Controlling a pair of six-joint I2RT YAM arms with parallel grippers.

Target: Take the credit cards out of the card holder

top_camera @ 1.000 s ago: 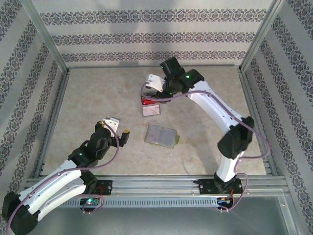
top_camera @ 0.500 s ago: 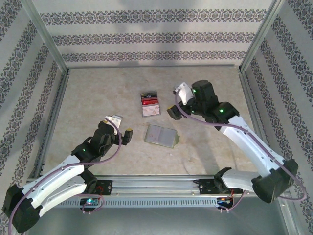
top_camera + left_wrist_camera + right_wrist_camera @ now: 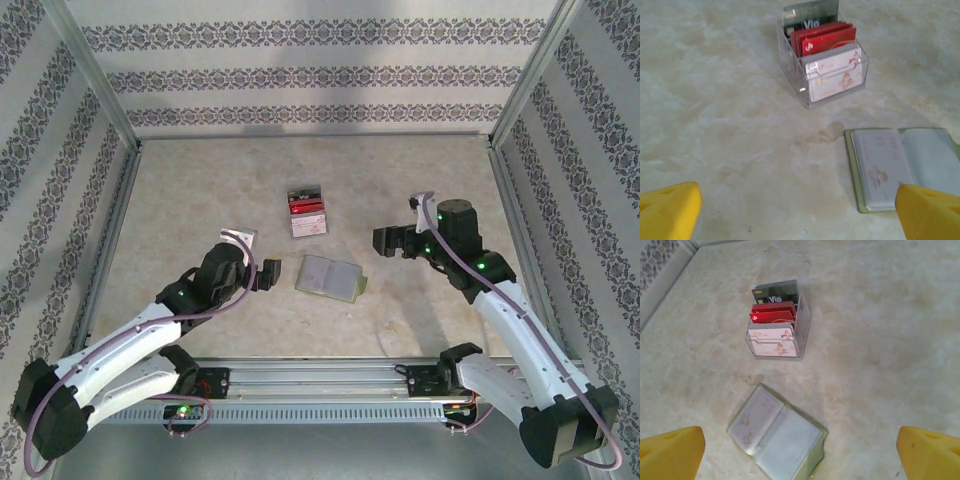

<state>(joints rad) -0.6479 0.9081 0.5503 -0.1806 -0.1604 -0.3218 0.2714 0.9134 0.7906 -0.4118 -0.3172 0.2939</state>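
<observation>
Both spread wide, empty: left gripper (image 3: 266, 277), right gripper (image 3: 388, 243) | cards (image 3: 827, 40) stand filed in clear box (image 3: 791, 70) | holder (image 3: 329, 277) lies open between my arms, sleeves up, I judge for easy reach.

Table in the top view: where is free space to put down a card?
Bare table lies left of the clear box, and behind it up to the back wall. Crowded: the middle, where card holder, left gripper and right gripper sit close.
</observation>
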